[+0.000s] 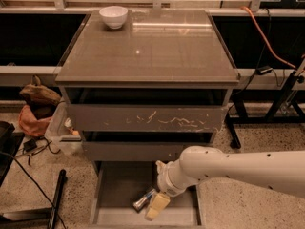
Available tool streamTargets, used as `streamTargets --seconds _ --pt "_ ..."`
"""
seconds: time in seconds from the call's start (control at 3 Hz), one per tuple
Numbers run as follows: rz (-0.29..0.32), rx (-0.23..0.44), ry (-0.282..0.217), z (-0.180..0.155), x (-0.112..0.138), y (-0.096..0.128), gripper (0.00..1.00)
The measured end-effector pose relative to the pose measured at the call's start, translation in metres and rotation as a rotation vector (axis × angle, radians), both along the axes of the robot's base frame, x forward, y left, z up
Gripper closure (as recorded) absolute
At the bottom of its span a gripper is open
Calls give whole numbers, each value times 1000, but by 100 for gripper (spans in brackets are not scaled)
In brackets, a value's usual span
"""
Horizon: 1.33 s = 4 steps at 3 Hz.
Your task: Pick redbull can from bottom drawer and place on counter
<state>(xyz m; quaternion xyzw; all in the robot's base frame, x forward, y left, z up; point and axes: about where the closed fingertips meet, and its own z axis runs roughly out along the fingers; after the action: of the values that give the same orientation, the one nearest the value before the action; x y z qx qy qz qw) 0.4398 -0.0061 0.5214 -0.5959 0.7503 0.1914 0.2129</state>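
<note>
The redbull can [143, 200] lies on its side on the floor of the open bottom drawer [112, 194], silver end toward the lower left. My gripper [156, 205] reaches down into the drawer from the right on a white arm. Its pale fingers [157, 206] sit right at the can's right end, partly covering it. The counter [147, 46] is the glossy grey-brown top of the cabinet, above.
A white bowl [113, 16] stands at the counter's back left corner. The top drawer front [147, 118] has white scratches; the middle drawer [128, 150] is below it. Bags and a clear bin [59, 130] lie left of the cabinet. A black pole [57, 197] lies on the floor.
</note>
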Motion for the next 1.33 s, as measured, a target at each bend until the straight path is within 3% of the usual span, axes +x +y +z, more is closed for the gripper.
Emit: streamTargets --seconds 0.33,0.67,1.0,1.33 --pt "0 0 0 0 0 0 0" --pt "12 39 -13 -23 11 12 0" --pt "19 71 -25 -71 34 27 0" --pt "14 71 12 -131 55 34 0"
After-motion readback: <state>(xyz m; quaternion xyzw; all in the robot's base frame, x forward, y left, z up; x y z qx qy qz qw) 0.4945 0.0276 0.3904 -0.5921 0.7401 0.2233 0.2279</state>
